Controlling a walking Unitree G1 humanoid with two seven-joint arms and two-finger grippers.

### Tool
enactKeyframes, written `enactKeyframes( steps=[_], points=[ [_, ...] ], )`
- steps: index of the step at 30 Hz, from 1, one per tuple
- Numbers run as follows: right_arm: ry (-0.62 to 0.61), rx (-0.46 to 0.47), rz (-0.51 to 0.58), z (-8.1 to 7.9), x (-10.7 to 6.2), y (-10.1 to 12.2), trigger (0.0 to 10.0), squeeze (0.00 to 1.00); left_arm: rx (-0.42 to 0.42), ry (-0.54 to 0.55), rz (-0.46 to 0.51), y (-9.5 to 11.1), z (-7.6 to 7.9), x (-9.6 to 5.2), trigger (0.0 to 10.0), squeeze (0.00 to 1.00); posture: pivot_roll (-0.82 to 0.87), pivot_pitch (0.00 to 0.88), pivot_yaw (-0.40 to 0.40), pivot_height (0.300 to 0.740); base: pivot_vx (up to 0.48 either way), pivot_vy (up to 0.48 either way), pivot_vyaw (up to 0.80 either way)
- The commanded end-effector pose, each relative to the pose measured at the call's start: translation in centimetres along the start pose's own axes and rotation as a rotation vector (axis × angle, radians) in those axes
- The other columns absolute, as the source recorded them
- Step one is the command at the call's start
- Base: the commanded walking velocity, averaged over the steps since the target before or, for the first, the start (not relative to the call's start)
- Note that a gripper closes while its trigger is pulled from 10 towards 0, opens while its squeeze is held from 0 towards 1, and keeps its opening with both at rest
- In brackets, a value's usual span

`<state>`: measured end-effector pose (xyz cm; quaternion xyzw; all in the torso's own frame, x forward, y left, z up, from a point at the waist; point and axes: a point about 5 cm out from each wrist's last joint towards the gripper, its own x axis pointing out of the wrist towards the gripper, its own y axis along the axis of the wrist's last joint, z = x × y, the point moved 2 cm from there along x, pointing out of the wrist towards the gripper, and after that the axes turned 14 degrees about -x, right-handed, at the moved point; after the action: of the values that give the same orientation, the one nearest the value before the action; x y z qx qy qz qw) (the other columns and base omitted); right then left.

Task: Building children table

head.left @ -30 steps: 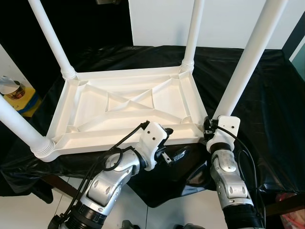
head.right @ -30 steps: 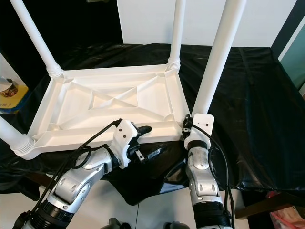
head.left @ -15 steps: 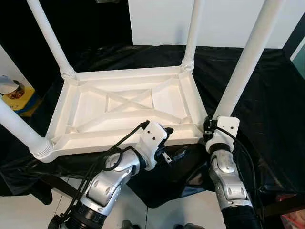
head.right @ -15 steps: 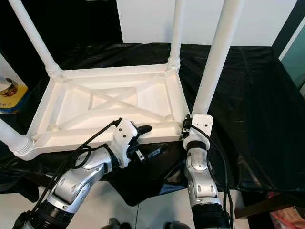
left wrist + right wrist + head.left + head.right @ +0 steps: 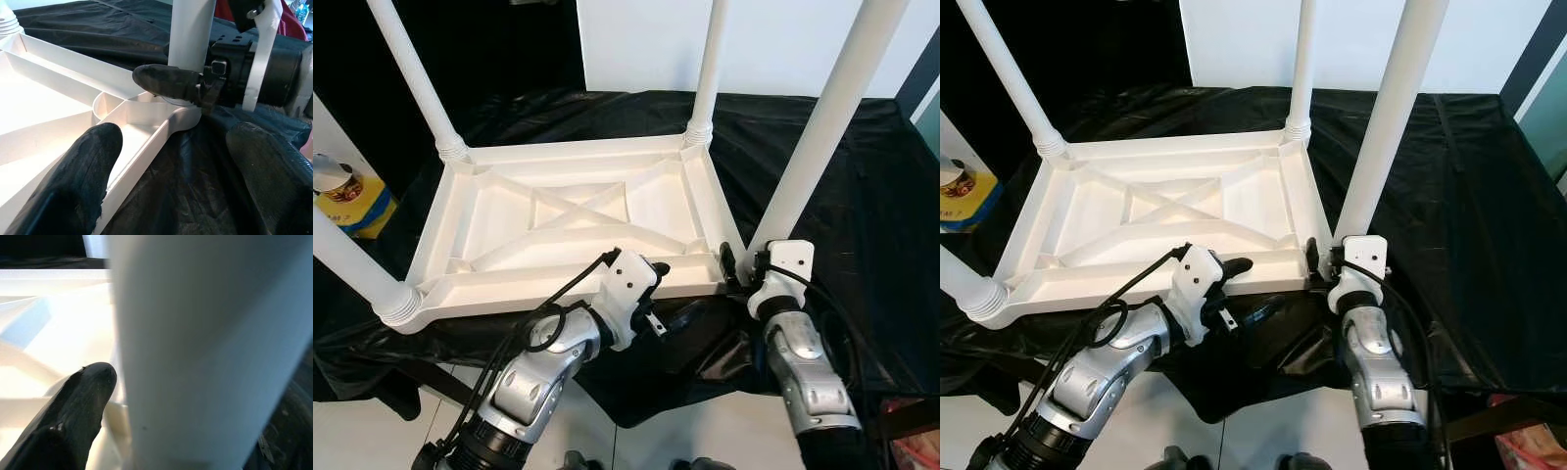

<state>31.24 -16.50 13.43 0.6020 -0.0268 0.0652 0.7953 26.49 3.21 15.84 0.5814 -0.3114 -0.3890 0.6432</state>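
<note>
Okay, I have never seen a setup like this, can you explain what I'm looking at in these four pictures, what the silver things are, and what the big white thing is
The silver things are the two arms of a humanoid robot. Two pictures come from a camera on its head, looking down; the other two come from cameras on each wrist, looking along that gripper's black fingers.

The big white thing is a white plastic children's table lying upside down on a black cloth-covered surface, with its white round legs pointing up.

The right gripper sits at the base of the near right table leg, one finger alongside it; whether it is clamped I cannot tell. The left gripper is open, astride the table's near edge beside that corner. A yellow container stands at the far left.
</note>
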Motion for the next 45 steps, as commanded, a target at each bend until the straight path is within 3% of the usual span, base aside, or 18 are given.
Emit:
enactKeyframes(
  steps=[1,7,20,27,28,29,30,42,43,44,45],
  points=[
    [0.067,0.017,0.024,-0.1,-0.1,0.1,10.0,0.00,-0.012,-0.017,-0.022,-0.4,0.3,-0.1,10.0,0.00,-0.09,0.093,0.007,0.740,0.000,0.000,0.00],
    [0.310,-0.008,0.083,-0.2,-0.2,0.6,10.0,0.00,-0.010,-0.023,-0.025,-0.4,0.2,-0.1,10.0,0.00,-0.10,0.092,0.018,0.740,0.000,0.000,0.00],
    [0.514,-0.087,0.090,0.5,0.8,0.1,10.0,0.00,-0.007,-0.032,-0.029,-0.3,0.1,-0.1,10.0,0.00,-0.10,0.095,0.030,0.740,0.000,0.000,0.00],
    [0.598,-0.112,0.064,-0.4,1.3,-0.8,10.0,0.00,-0.002,-0.028,-0.028,-0.2,0.0,-0.1,10.0,0.00,-0.09,0.095,0.031,0.740,0.000,0.000,0.00],
    [0.605,-0.111,0.061,-0.6,1.3,-1.0,4.5,0.00,-0.002,-0.026,-0.028,-0.2,0.0,-0.1,10.0,0.00,-0.09,0.096,0.029,0.740,0.000,0.000,0.00],
    [0.609,-0.109,0.060,-0.6,1.3,-1.0,4.5,0.00,-0.002,-0.025,-0.027,-0.2,0.0,-0.1,10.0,0.00,-0.09,0.096,0.029,0.740,0.000,0.000,0.00],
    [0.614,-0.106,0.058,-0.7,1.2,-1.1,0.0,0.00,-0.002,-0.023,-0.027,-0.1,0.0,-0.2,10.0,0.00,-0.08,0.096,0.029,0.740,0.000,0.000,0.00],
    [0.621,-0.101,0.056,-0.4,1.2,-1.6,0.0,0.00,-0.004,-0.018,-0.026,-0.1,0.0,-0.3,10.0,0.00,-0.09,0.103,0.032,0.740,0.000,0.000,0.00],
    [0.602,-0.092,0.048,-0.2,1.3,-1.7,8.8,0.00,-0.004,-0.019,-0.027,-0.1,0.0,-0.3,10.0,0.00,-0.09,0.104,0.033,0.740,0.000,0.000,0.00],
    [0.602,-0.092,0.048,-0.2,1.3,-1.7,8.8,0.00,-0.004,-0.019,-0.027,-0.1,0.0,-0.3,10.0,0.00,-0.09,0.104,0.033,0.740,0.000,0.000,0.00],
    [0.578,-0.090,0.037,0.0,1.4,-1.9,10.0,0.00,-0.004,-0.020,-0.027,-0.1,-0.1,-0.3,10.0,0.00,-0.09,0.104,0.033,0.740,0.000,0.000,0.00]
  ],
)
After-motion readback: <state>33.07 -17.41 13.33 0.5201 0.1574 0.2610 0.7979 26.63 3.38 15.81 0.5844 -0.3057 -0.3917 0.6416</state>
